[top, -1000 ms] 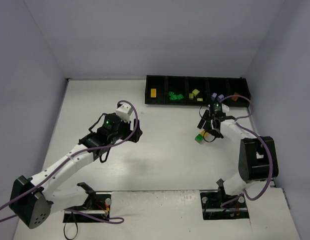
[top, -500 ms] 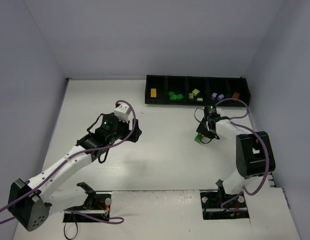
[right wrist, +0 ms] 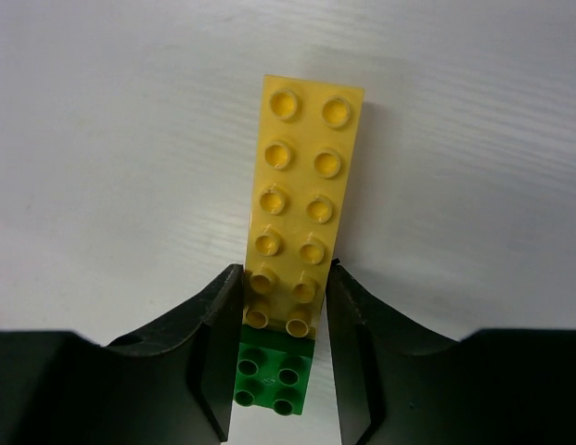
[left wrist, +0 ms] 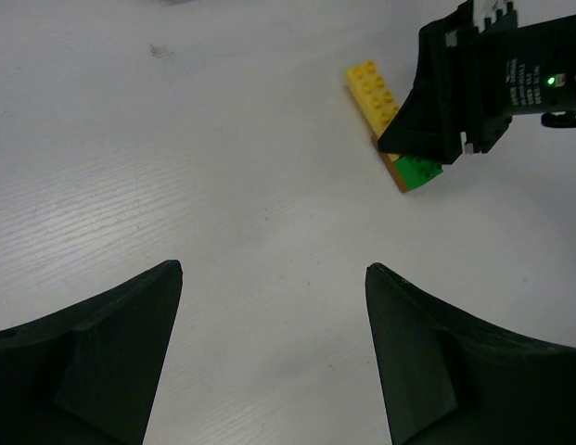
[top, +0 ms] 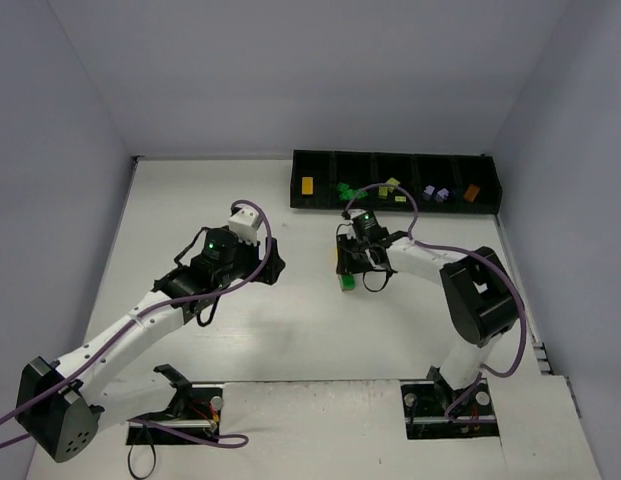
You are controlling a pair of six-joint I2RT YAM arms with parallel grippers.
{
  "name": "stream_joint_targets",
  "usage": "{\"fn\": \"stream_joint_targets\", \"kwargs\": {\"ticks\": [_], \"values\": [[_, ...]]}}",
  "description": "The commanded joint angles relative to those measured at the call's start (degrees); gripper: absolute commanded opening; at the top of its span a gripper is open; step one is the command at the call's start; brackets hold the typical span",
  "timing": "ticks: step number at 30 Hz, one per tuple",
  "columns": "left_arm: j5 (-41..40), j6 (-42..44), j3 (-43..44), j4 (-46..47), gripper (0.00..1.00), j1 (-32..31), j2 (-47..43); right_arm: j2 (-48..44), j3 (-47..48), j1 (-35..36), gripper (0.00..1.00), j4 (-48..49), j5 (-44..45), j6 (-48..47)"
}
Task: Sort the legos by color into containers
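The left pincer hangs over bare bench, its fingers spread wide with nothing between them. Beyond it, mid-bench, the right pincer pinches the brick stack at one end. The stack is a long yellow brick and a green brick end to end, with an orange-brown brick beneath. Whether the stack touches the bench I cannot tell. Along the far edge lies the tray, its sorted bricks running yellow, green, lime, lavender, orange-brown from left to right.
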Motion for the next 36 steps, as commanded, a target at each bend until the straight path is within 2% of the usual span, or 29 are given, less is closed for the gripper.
{"fn": "stream_joint_targets", "kwargs": {"ticks": [1,14,17,26,36], "values": [[0.76,-2.03,0.12,3.5,0.73,-0.31,0.02,1.15,2.26,2.76,0.0,2.6,-9.05,-8.43],[2.43,-10.81,1.18,7.36,0.73,1.54,4.41,-4.47,-1.61,5.23,0.01,10.78,-21.89,-16.43],[4.53,-13.63,2.23,10.87,0.73,1.72,5.82,-6.23,-2.14,5.49,0.02,11.75,-24.79,-17.66],[12.53,-21.97,6.19,16.68,0.71,1.72,12.68,-11.42,-2.14,5.93,0.03,14.21,-26.9,-18.37],[11.66,-23.48,8.3,18.18,0.67,1.72,15.75,-12.91,-0.82,5.93,0.05,15.09,-29.54,-18.28]]}}
